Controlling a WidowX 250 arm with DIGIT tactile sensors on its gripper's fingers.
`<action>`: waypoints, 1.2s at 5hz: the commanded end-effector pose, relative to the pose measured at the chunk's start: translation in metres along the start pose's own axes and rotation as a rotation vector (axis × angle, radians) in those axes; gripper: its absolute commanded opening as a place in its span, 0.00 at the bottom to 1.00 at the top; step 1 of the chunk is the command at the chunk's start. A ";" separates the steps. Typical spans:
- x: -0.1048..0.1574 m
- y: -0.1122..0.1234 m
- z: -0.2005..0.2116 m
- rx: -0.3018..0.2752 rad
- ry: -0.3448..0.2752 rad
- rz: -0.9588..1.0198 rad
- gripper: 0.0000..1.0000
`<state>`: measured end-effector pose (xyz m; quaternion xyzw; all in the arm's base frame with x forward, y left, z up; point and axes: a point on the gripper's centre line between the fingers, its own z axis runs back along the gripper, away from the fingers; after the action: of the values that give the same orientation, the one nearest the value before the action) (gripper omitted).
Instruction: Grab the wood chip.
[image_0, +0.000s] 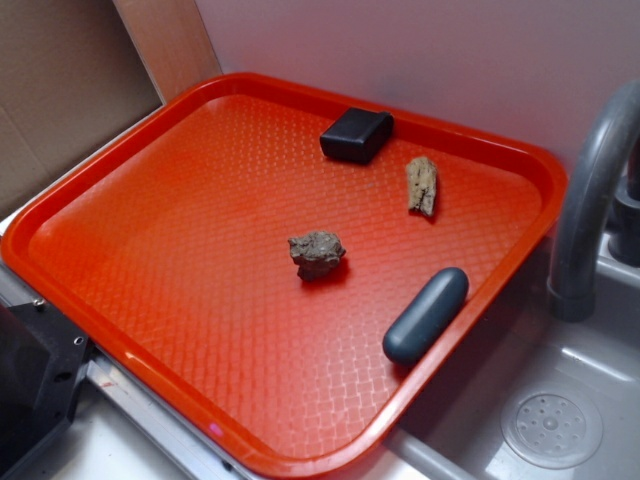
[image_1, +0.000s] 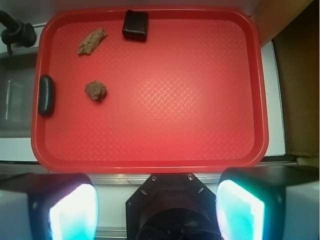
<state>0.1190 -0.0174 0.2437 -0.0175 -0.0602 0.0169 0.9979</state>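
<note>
The wood chip is a pale tan, jagged sliver lying flat on the red tray, toward its far right side in the exterior view. My gripper hangs high above the tray's near edge, far from the chip. It is open, its two glowing pads wide apart with nothing between them. The gripper does not appear in the exterior view.
A lumpy grey-brown rock sits mid-tray. A black block lies near the chip. A dark grey capsule rests by the tray's edge. A sink with a grey tap adjoins that side.
</note>
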 end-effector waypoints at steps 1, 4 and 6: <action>0.000 0.000 0.000 0.000 0.000 0.000 1.00; 0.110 -0.047 -0.133 -0.097 -0.301 0.478 1.00; 0.141 -0.061 -0.169 -0.130 -0.232 0.496 1.00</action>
<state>0.2704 -0.0763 0.0785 -0.0836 -0.1539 0.2640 0.9485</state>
